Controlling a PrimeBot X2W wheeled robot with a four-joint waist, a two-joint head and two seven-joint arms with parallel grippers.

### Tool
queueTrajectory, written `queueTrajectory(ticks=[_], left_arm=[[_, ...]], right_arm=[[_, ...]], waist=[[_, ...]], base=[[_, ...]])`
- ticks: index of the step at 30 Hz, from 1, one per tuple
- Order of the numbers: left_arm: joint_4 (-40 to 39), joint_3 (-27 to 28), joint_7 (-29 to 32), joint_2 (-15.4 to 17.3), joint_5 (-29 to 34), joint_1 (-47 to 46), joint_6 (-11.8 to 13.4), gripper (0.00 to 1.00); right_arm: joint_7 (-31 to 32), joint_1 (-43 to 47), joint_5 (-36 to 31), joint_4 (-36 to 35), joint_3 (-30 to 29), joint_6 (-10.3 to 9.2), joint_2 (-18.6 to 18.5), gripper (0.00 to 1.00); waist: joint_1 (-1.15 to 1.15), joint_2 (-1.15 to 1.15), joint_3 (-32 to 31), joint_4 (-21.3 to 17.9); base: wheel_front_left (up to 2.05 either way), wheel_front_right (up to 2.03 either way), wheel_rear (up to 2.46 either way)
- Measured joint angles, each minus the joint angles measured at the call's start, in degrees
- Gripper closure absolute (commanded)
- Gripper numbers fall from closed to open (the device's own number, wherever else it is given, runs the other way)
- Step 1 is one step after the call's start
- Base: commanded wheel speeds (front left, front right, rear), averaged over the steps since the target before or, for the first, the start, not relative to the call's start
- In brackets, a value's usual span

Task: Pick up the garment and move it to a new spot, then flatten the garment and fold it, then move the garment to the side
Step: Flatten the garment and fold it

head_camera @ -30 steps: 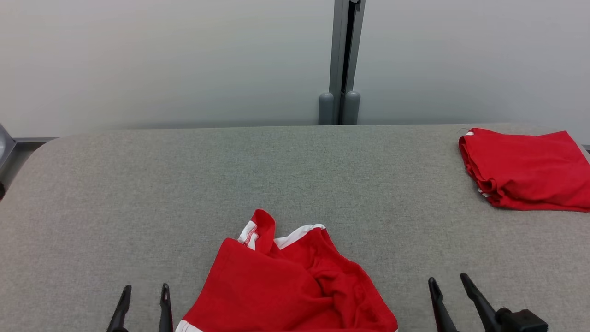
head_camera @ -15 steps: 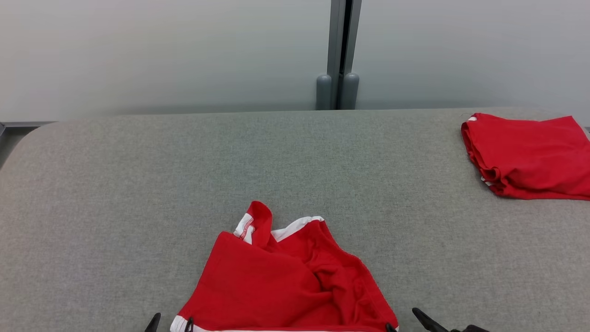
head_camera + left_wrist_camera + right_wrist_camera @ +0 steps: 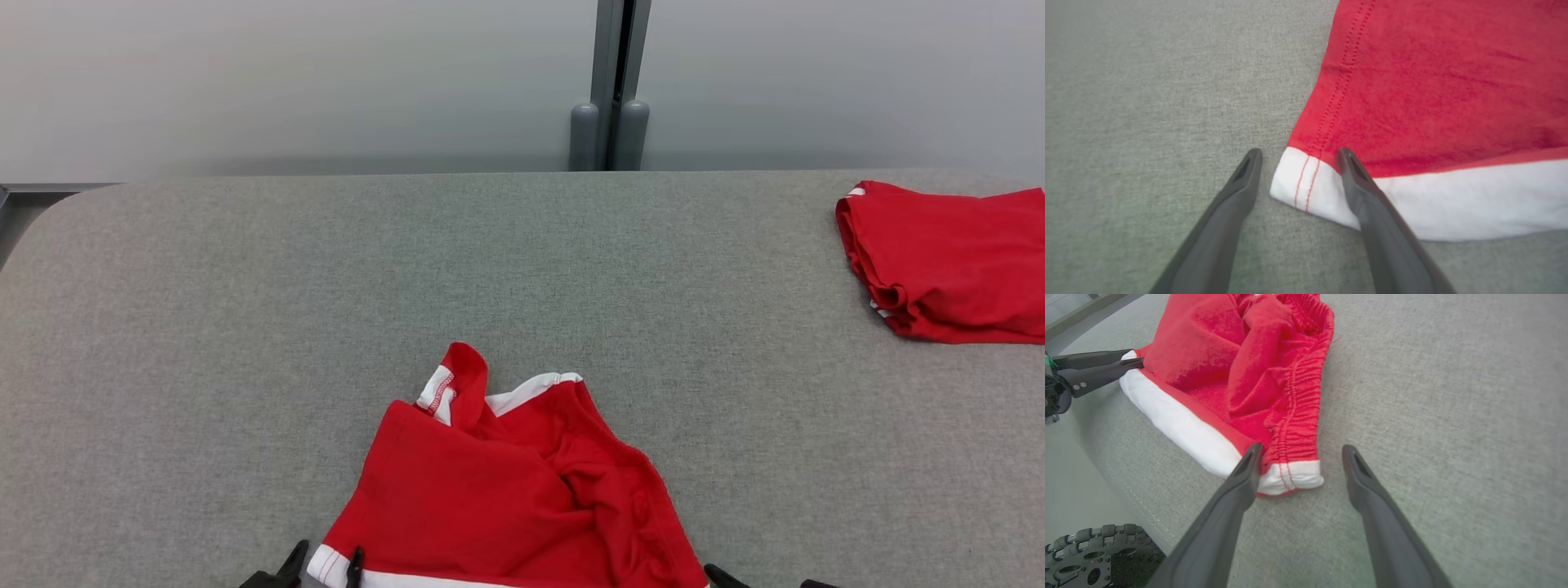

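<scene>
The left end effector (image 3: 1299, 153) stands wide open, and the near left corner of the garment (image 3: 1433, 81) lies between its fingers: one finger is over bare surface (image 3: 1147, 102), the other over the white band. The right end effector (image 3: 1303, 448) is just as wide, and the garment's other near corner sits between its fingers, close to the inner one. Neither grips anything (whether the fingertips touch the cloth I cannot tell).

The garment is red with a white band along its near hem, a gathered, stretchy edge down its right side and crumpled folds in the middle. It lies at the near middle of the grey surface.

A second ago both end effectors stood beside the garment, clear of it. The left one has since come in to the left corner and the right one nearer the right corner. The camera has also shifted, and the garment keeps its shape.

Its long axis runs from the near hem away from the robot, and a twisted, white-trimmed tip points at the far wall. A folded red cloth (image 3: 955, 261) lies well apart at the far right.
</scene>
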Motion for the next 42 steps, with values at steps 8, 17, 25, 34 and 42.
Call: queueTrajectory(ticks=[8, 17, 25, 34, 42], left_arm=[[3.76, -2.27, -0.54, -0.65, -3.02, -2.05, -0.01, 1.0], [-0.22, -3.2, 0.19, -0.76, -7.12, -1.54, -0.31, 1.0], [-12.03, -2.03, 0.43, 0.08, -9.98, -4.38, -0.32, 1.0], [-16.05, -3.92, 6.55, 3.42, -11.03, -29.09, -0.31, 1.0], [-8.51, -4.08, 11.01, 4.67, -13.7, -58.62, -0.32, 1.0]], right_arm=[[-0.32, 0.0, 2.99, -0.87, 4.36, 0.0, -1.94, 1.0], [-1.16, -0.93, 2.54, -4.87, 1.53, 0.0, -1.52, 1.0], [-1.25, -5.65, 2.81, -10.7, -5.15, 0.0, 0.44, 1.0], [-1.04, -30.86, 0.68, -4.78, -8.9, 0.0, 4.92, 1.0], [1.07, -61.55, 6.56, 9.9, -12.14, 0.0, 8.17, 1.0]], waist=[[0.0, 0.0, 0.27, 0.13], [0.01, 0.02, 0.22, 0.27], [0.01, 0.02, 1.15, 0.22], [0.02, 0.02, 6.36, -1.99], [0.02, 0.03, 13.71, -3.79]], base=[[0.0, 0.0, 0.0], [0.0, 0.0, 0.0], [0.0, 0.0, 0.0], [0.0, 0.0, 0.0], [0.0, 0.0, 0.0]])
